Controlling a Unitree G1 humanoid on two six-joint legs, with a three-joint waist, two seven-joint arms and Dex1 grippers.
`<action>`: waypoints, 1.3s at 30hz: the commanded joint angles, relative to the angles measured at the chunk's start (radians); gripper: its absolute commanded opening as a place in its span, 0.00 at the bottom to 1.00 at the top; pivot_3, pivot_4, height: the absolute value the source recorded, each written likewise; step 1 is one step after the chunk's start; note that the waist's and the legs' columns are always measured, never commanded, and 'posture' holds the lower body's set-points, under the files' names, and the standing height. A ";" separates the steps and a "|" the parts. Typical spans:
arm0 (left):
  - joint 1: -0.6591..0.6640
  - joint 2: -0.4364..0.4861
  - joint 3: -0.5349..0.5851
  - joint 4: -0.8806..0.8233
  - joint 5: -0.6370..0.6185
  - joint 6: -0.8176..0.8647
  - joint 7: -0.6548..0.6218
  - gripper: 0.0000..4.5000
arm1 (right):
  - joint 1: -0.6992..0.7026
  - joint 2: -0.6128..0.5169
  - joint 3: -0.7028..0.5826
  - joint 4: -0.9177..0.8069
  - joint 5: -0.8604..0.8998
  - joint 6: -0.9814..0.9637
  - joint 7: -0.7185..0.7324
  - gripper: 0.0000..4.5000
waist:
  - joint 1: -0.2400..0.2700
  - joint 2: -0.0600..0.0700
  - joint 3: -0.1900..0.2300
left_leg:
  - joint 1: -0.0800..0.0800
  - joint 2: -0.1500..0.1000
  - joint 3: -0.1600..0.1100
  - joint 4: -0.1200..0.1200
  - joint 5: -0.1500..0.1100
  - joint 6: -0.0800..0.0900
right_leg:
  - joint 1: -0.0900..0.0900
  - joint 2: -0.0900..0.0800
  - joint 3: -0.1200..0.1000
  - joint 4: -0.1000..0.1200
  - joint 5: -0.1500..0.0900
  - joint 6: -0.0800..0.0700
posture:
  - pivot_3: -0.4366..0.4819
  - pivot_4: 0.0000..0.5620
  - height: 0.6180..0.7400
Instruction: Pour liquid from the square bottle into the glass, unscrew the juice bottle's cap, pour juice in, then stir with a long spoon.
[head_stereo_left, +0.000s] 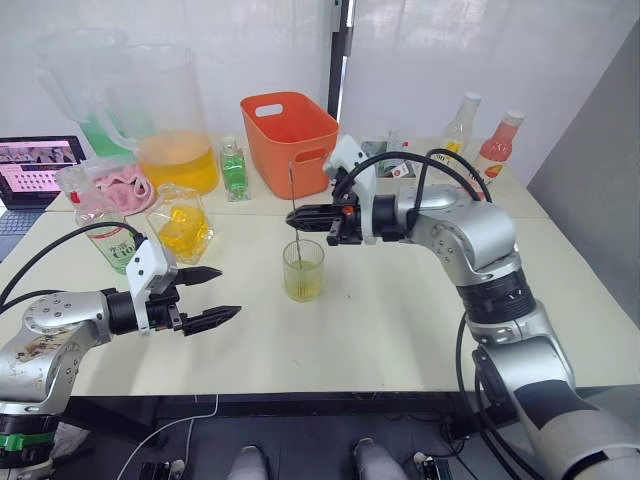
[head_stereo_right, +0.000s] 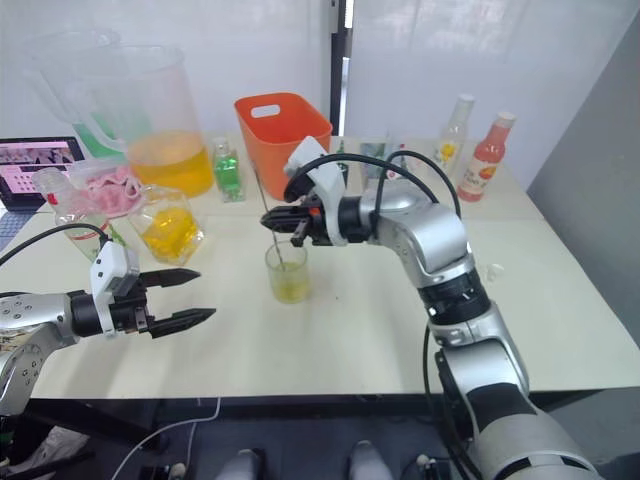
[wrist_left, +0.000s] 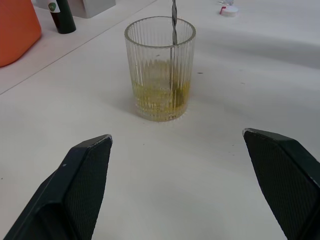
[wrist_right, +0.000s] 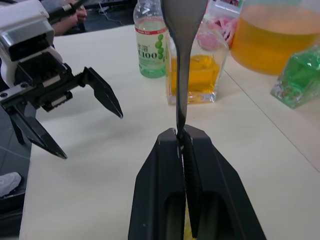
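The ribbed glass (head_stereo_left: 303, 270) stands mid-table with a little yellow liquid in it. The long spoon (head_stereo_left: 291, 185) stands upright in the glass, its lower end in the liquid. My right gripper (head_stereo_left: 297, 217) is shut on the spoon's thin stem just above the rim. My left gripper (head_stereo_left: 228, 291) hovers open over the table to the glass's left, holding nothing. The square bottle (head_stereo_left: 182, 225) with orange liquid sits behind it, next to the green-labelled juice bottle (head_stereo_left: 112, 240). The white cap (wrist_left: 228, 9) lies on the table well to the right of the glass.
An orange basket (head_stereo_left: 290, 128) stands behind the glass. A big pitcher of orange liquid (head_stereo_left: 170, 120), a small green bottle (head_stereo_left: 234, 170) and a pink cloth (head_stereo_left: 120, 185) sit back left. Two bottles (head_stereo_left: 503, 135) stand back right, a laptop (head_stereo_left: 35, 170) far left.
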 joint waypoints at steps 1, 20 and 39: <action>-0.012 0.002 0.023 -0.030 -0.036 -0.008 -0.021 0.98 | -0.011 -0.050 0.010 -0.024 -0.039 -0.033 0.014 0.00 | 0.000 0.000 0.000 | 0.000 0.000 0.000 0.000 0.000 0.000 | 0.000 0.000 0.000 0.000 0.000 0.000 | 0.48 0.27 0.81; -0.005 0.007 0.026 -0.040 -0.051 0.006 -0.013 0.98 | -0.025 0.037 -0.048 -0.108 0.059 0.052 -0.018 0.00 | 0.000 0.000 0.000 | 0.000 0.000 0.000 0.000 0.000 0.000 | 0.000 0.000 0.000 0.000 0.000 0.000 | 0.48 0.27 0.81; -0.004 -0.004 0.016 -0.048 -0.051 0.018 -0.013 0.98 | -0.015 0.043 -0.061 -0.051 0.001 -0.049 -0.093 0.00 | -0.002 0.000 0.000 | 0.000 0.000 0.000 0.000 0.000 0.000 | 0.000 0.000 0.000 0.000 0.000 0.000 | 0.48 0.27 0.81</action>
